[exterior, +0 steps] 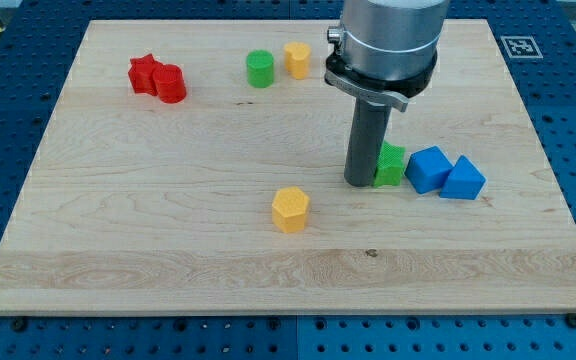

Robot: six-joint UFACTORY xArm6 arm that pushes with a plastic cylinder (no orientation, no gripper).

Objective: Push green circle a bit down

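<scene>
My tip (359, 182) carries nothing and rests against the green star (392, 165) at the view's right, well apart from the green circle (259, 69) near the view's top, so the approach is in hand: I must travel above it

The green circle (259, 69) sits upright near the top of the frame, a little left of centre, a short bright-green cylinder with its flat round face up. It rests flat on the wooden board.
</scene>
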